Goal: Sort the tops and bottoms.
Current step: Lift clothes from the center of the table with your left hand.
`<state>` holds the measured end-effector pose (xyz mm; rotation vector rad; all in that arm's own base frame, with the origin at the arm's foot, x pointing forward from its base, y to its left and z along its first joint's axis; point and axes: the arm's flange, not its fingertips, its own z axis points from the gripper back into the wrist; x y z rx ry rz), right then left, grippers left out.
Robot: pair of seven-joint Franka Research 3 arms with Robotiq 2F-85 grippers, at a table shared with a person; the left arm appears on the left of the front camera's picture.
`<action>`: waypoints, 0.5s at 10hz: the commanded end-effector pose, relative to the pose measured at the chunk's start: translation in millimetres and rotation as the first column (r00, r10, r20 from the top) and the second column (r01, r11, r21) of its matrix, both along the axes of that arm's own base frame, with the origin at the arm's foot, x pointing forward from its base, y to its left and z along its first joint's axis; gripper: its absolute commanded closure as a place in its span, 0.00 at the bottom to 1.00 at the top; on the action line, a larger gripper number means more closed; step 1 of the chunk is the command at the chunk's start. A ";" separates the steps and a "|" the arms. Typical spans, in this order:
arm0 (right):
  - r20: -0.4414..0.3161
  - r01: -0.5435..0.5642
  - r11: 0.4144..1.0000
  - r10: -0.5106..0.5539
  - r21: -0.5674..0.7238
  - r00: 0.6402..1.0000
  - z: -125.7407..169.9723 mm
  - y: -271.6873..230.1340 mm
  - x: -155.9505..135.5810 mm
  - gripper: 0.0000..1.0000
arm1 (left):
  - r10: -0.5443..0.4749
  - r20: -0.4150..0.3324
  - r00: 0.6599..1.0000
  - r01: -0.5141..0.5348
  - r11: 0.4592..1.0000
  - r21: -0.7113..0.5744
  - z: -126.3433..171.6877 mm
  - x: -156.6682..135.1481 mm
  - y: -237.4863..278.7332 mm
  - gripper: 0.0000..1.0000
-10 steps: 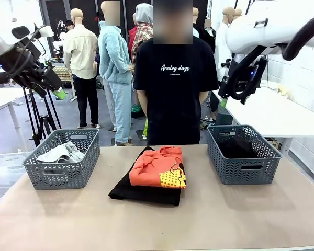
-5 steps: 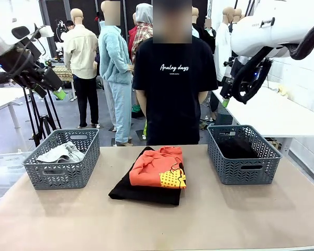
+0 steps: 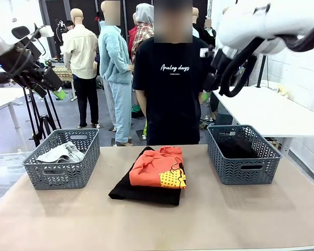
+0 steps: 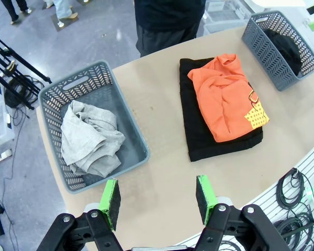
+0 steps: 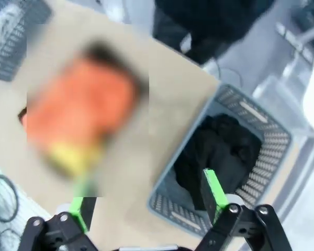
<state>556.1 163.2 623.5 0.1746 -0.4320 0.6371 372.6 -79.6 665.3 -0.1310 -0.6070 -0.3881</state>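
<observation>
Beige table (image 3: 240,219), a busy room behind it, and a person (image 3: 174,89) in a black T-shirt standing at the far side, directly behind the orange top (image 3: 158,166). This orange top lies folded in the middle of the table, w/ its yellow dotted patch at the near right corner. It rests on a black bottom (image 3: 138,192), folded flat, which sticks out from under the orange top to the left and to the near side.

Left of the orange top, a bit apart, is a grey basket (image 3: 63,175) w/ the grey-white top (image 3: 60,152) crumpled inside. Right of the orange top, also apart, is a second grey basket (image 3: 246,170) holding a second black bottom (image 3: 235,148). It is a dark heap, and details I cannot tell.

High in the air, far left of the orange top, hangs the left gripper (image 4: 157,194). Its fingers are spread, w/ nothing btw the green pads (image 4: 111,198). Up and to the right of the orange top, close to the person's arm, is the right gripper (image 5: 146,201), jaws wide apart and empty. Its wrist view is smeared, so the orange top is only a blot there.
</observation>
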 end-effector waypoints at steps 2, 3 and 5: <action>0.149 -0.135 0.986 0.119 0.097 0.982 20.1 -13.9 -54.3 0.00 | 0.009 0.003 1.000 -0.009 1.000 -0.003 0.2 -0.8 0.1 0.24; 0.188 -0.144 0.984 0.123 0.106 0.975 26.6 -14.1 -62.3 0.00 | 0.009 0.003 1.000 -0.009 1.000 -0.003 0.2 -0.8 0.1 0.24; 0.210 -0.188 0.966 0.149 0.180 0.966 25.6 -23.3 -68.7 0.00 | 0.009 0.003 1.000 -0.009 1.000 -0.003 0.2 -0.8 0.1 0.24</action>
